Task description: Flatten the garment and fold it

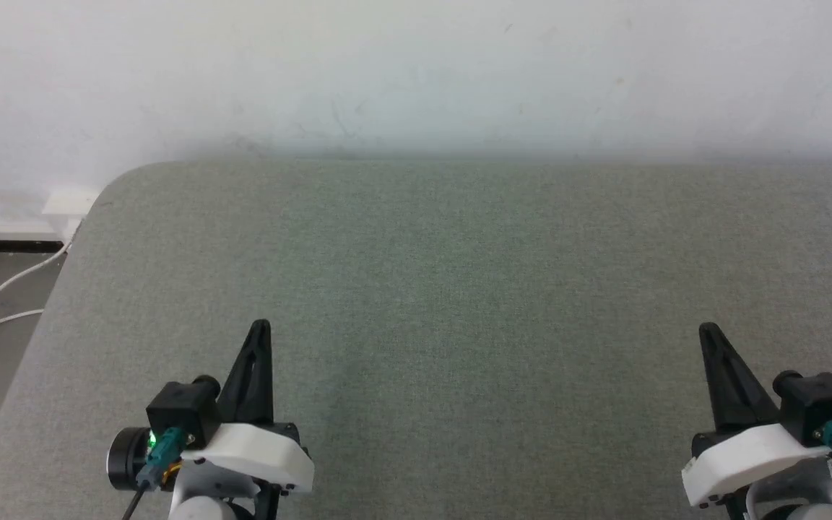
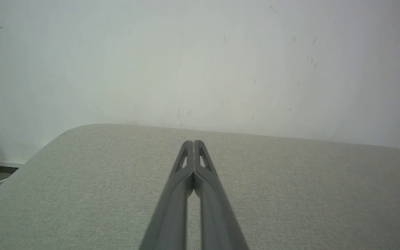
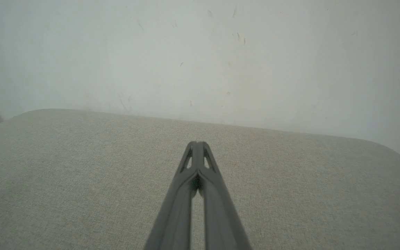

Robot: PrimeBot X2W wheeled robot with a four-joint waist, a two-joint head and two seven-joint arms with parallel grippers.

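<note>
Two pincers hang over the near side of the grey fabric surface [image 1: 459, 289], the left pincer [image 1: 261, 332] at the near left and the right pincer [image 1: 708, 334] at the near right, well apart, each with its fingers pressed together on nothing. Flattening has not begun; to start well, I judge, both should part their fingers before reaching, then take the cloth at opposite edges and draw outward. Where the garment lies relative to either pincer, I cannot tell

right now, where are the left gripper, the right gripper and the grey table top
left gripper [image 1: 261, 327]: head view, the tip of its closed fingers, lower left
right gripper [image 1: 706, 328]: head view, the tip of its closed fingers, lower right
grey table top [image 1: 459, 289]: head view, bare cloth near its middle
</note>
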